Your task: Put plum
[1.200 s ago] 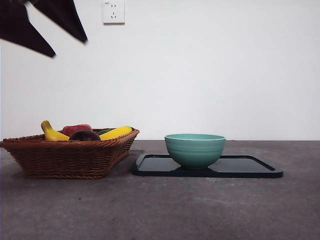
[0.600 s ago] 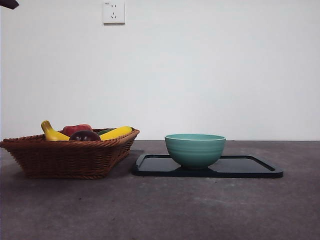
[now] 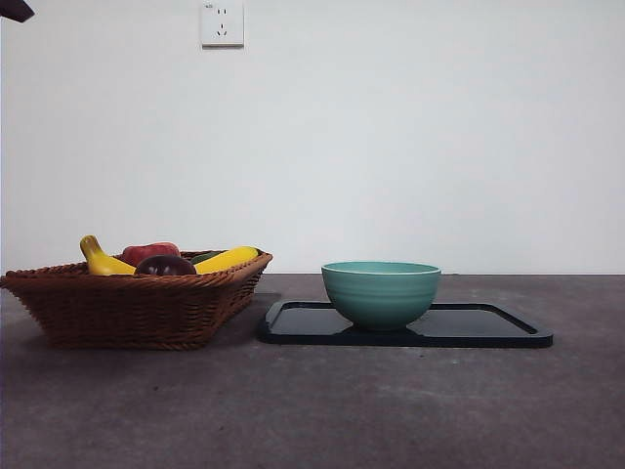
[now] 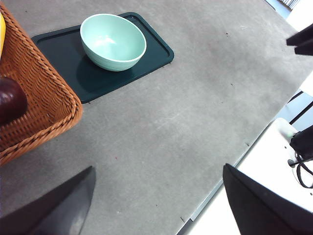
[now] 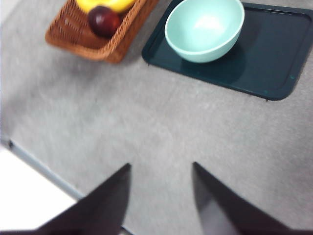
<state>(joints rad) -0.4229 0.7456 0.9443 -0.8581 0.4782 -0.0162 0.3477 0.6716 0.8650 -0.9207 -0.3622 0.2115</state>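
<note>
The plum (image 3: pixel 164 265) is dark maroon and lies in the front part of a wicker basket (image 3: pixel 127 308) on the left of the table. It also shows in the left wrist view, the plum (image 4: pixel 10 100) just inside the basket rim, and in the right wrist view, the plum (image 5: pixel 103 21) beside a yellow fruit. My left gripper (image 4: pixel 159 168) hangs open high above bare table, well away from the basket. My right gripper (image 5: pixel 161 165) is open too, high over the table's near part. Neither holds anything.
A teal bowl (image 3: pixel 381 291) stands on the left part of a dark tray (image 3: pixel 488 330) right of the basket. Yellow bananas (image 3: pixel 227 259) and a red apple (image 3: pixel 149 251) share the basket. A black arm tip (image 3: pixel 14 10) shows at the top left corner.
The dark arm that filled the upper left of the front view a second ago has risen out, leaving only a tip. The fruit, bowl and tray have not moved.
</note>
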